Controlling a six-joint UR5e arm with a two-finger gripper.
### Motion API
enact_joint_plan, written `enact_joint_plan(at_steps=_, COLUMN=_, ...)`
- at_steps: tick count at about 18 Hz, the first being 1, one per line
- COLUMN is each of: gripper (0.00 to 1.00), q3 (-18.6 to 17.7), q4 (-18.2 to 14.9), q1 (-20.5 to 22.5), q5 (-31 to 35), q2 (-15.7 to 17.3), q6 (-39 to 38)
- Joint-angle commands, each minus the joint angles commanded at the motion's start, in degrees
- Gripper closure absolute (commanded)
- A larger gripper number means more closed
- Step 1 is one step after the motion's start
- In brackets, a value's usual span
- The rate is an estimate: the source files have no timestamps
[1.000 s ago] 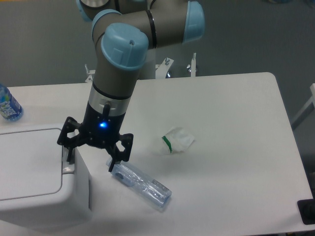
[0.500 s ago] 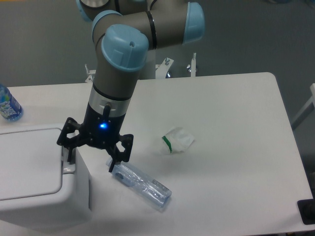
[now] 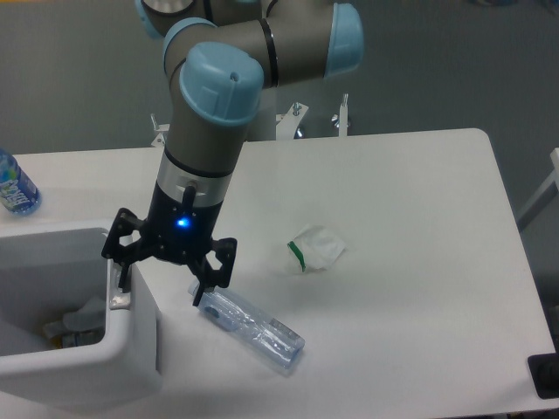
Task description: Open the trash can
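The trash can [image 3: 131,353] is a big white bin at the table's front left. Its top stands open, and I see the hollow inside with grey scraps [image 3: 74,319] in it; the lid itself does not show. My gripper [image 3: 162,290] hangs open over the bin's right rim and holds nothing. One of its fingers [image 3: 122,278] rests down on the light-grey push-button tab [image 3: 120,302]. The other finger [image 3: 204,288] hangs outside the bin, high above the table.
A clear plastic bottle [image 3: 253,330] lies on the table right of the bin. A crumpled white wrapper [image 3: 314,247] with a green mark sits further right. A blue-labelled bottle [image 3: 13,188] stands at the far left edge. A black object [image 3: 543,375] is at the bottom right corner.
The trash can's flat white lid, shut in both earlier frames, no longer covers the top, and the inside shows. The arm and gripper have stayed in place.
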Motion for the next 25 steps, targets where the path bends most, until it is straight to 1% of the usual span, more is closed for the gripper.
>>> enact_joint_plan(at_steps=2, gripper=0.00, q3=3.0, q4=0.4, q1=0.5, q5=0.7, q2=-0.2, q6=0.0)
enact_joint_plan(at_steps=4, gripper=0.00, q3=4.1, q4=1.9, q1=3.3, q5=2.9, q2=0.3, q6=0.0)
enact_joint_plan(at_steps=6, gripper=0.00, q3=4.4, q4=4.2, q1=4.5, q5=4.8, q2=0.9, q6=0.0)
enact_joint_plan(at_steps=8, gripper=0.00, q3=4.4, q4=5.9, q1=6.5, q5=7.9, q2=1.1, q6=0.3)
enact_joint_plan(at_steps=10, gripper=0.00, q3=4.5, q4=6.3, q1=8.9, q5=10.5, q2=1.8, q6=1.6)
enact_joint_plan(at_steps=12, gripper=0.00, q3=4.4, q4=6.0, q1=11.6, q5=11.2, q2=2.5, q6=5.0)
enact_joint_plan(at_steps=16, gripper=0.00, q3=3.8, q4=5.1, q1=17.1, q5=11.2, q2=3.7, q6=15.9)
enact_joint_plan(at_steps=18, gripper=0.00, q3=3.6, q4=2.1, q1=19.6, q5=11.2, q2=4.0, q6=23.2)
enact_joint_plan(at_steps=20, gripper=0.00, q3=3.5, q4=-1.0, q1=22.0, q5=11.2, q2=4.0, q6=32.2)
enact_joint_plan(at_steps=21, gripper=0.00, q3=3.2, q4=-2.1, q1=23.1, q5=11.3, q2=4.0, q6=36.5)
enact_joint_plan(at_steps=23, gripper=0.00, q3=2.3, q4=-3.3, q1=24.3, q5=13.1, q2=4.0, q6=44.3)
enact_joint_plan(at_steps=25, gripper=0.00, q3=1.1, q4=-3.9, q1=25.1, q5=16.9, q2=4.1, q6=51.3)
